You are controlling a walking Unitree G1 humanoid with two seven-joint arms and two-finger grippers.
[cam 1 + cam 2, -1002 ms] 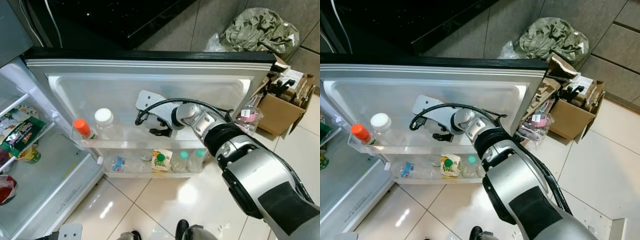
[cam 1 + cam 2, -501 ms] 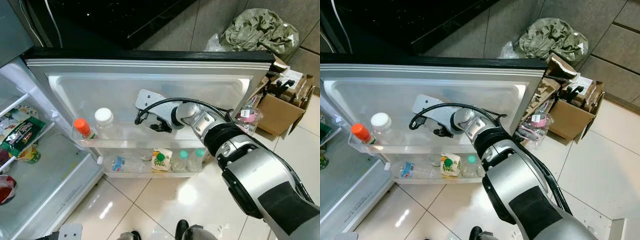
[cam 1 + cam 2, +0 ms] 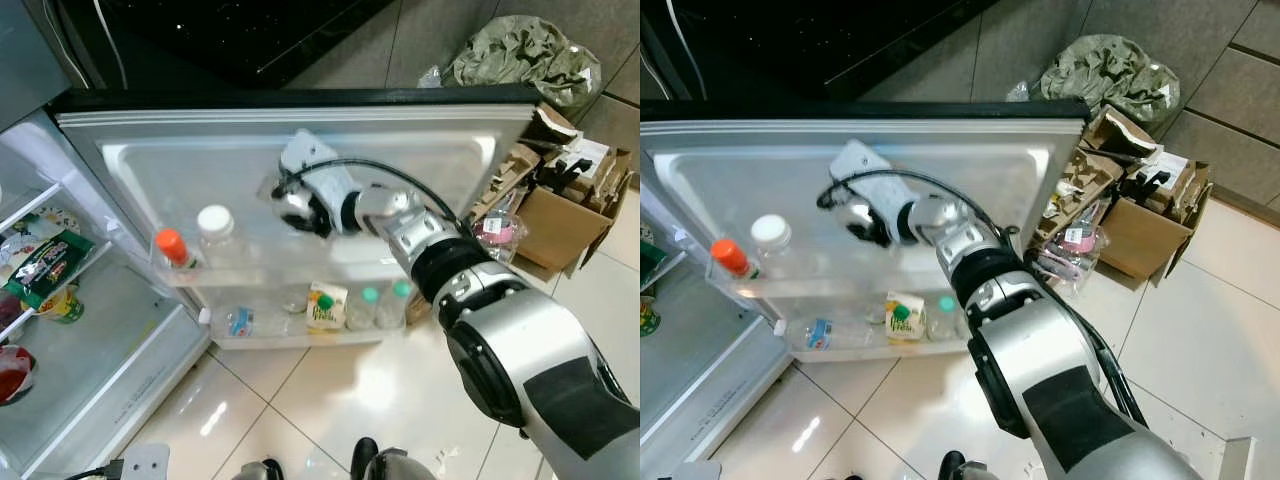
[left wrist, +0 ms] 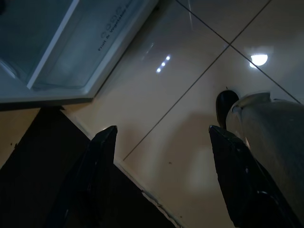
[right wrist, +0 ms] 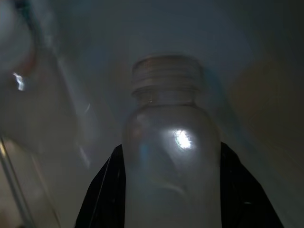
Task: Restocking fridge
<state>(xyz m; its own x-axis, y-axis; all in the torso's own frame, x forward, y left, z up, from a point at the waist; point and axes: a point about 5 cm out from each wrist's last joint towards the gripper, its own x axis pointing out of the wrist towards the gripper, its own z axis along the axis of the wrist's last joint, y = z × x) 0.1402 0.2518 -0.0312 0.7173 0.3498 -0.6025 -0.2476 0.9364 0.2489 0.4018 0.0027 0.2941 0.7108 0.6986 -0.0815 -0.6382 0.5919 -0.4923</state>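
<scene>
While the bottle (image 5: 172, 156) sits clamped between my right hand's (image 3: 297, 208) fingers (image 5: 102, 190), its long axis runs across them, cap pointing up. It hangs before the fridge door's inner wall, above the upper shelf (image 3: 250, 272) holding a white-capped bottle (image 3: 216, 235) and an orange-capped one (image 3: 174, 247). My left hand (image 4: 161, 147) hangs open over the floor (image 4: 190, 95).

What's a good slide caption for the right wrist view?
Right gripper shut on a clear plastic bottle with a ribbed cap, held before the pale inner fridge door.
</scene>
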